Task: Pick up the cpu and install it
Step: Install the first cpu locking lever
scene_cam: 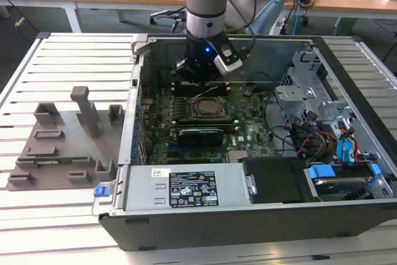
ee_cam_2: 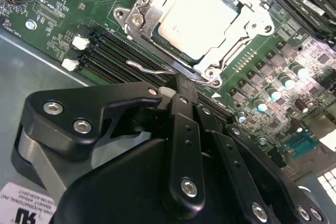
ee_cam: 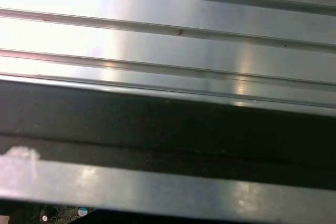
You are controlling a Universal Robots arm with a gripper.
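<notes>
Pale silver-white metal marks the top of the small flat square cpu (ee_cam_2: 202, 17), which is seen seated inside the dark square socket frame with metal edges (ee_cam_2: 137, 20) on the green motherboard (ee_cam_2: 79, 3); in the exterior view the same cpu (scene_cam: 205, 109) is seen near the middle of the board. The black gripper (ee_cam_2: 178, 90) is held just beside the socket frame, over the black memory slots (ee_cam_2: 113, 51), and nothing is gripped by it; its black fingers (ee_cam_2: 185, 106) are drawn close together, clenched on no object. A thin bent wire lever (ee_cam_2: 152, 69) is seen between the fingertips and the socket frame. In the exterior view the gripper (scene_cam: 200, 80) is placed inside the open dark computer case (scene_cam: 248, 221), behind the socket frame. Grey plastic fixture blocks (scene_cam: 87, 113) are stood on the slatted metal table (scene_cam: 68, 60), well apart from the socket frame, toward the exterior view's left.
</notes>
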